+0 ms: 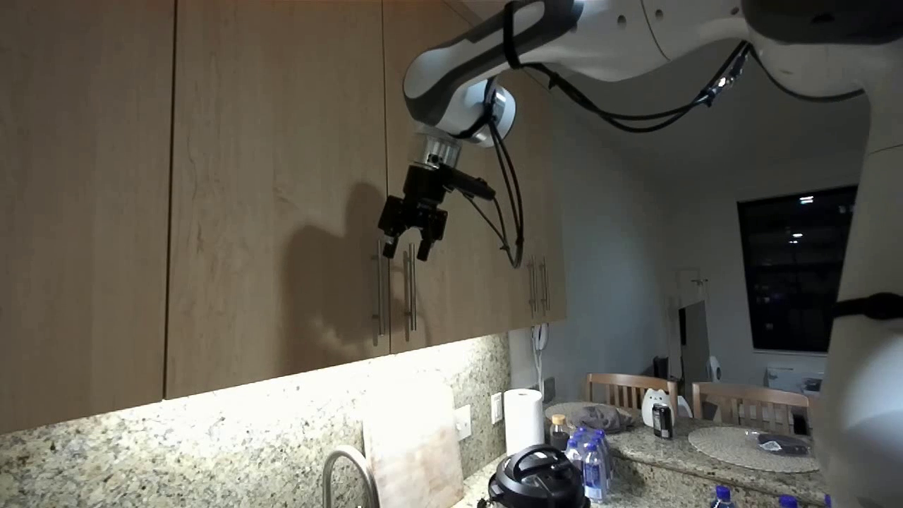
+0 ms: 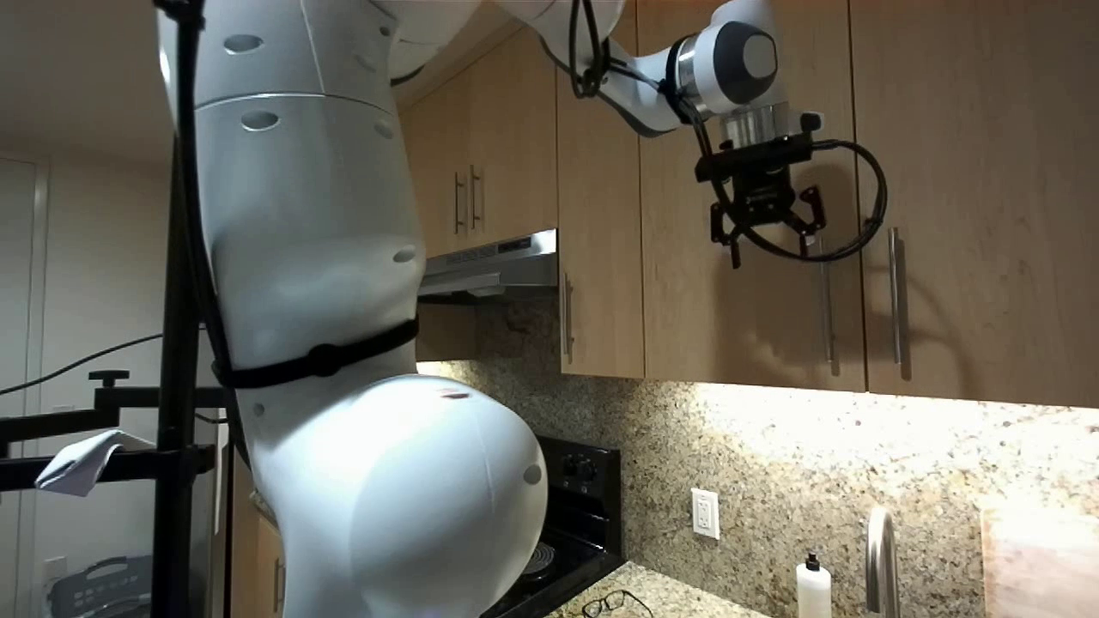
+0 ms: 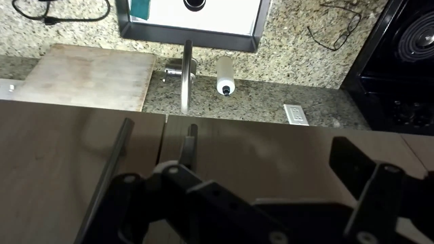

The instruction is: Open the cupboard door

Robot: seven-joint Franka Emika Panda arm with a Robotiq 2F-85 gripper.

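Note:
The cupboard door (image 1: 275,176) is a wide light-oak wall door, closed and flush with its neighbours. It also shows in an exterior view (image 2: 713,318) and in the wrist view (image 3: 257,162). Its slim vertical silver handle (image 1: 382,296) is near its right edge; in the wrist view the handle's lower end (image 3: 193,129) shows behind one finger. My gripper (image 1: 407,250) points down in front of the doors by the handle's upper end, also seen in an exterior view (image 2: 771,251). In the wrist view its fingers (image 3: 266,149) are wide apart with nothing between. I cannot tell whether a finger touches the handle.
The neighbouring door's handle (image 2: 895,296) stands close beside, across the seam. Below are a faucet (image 3: 186,78), a white bottle (image 3: 225,76), a leaning board (image 3: 91,78), a sink (image 3: 190,35) and a stove (image 3: 400,67). A cable loops beside the gripper.

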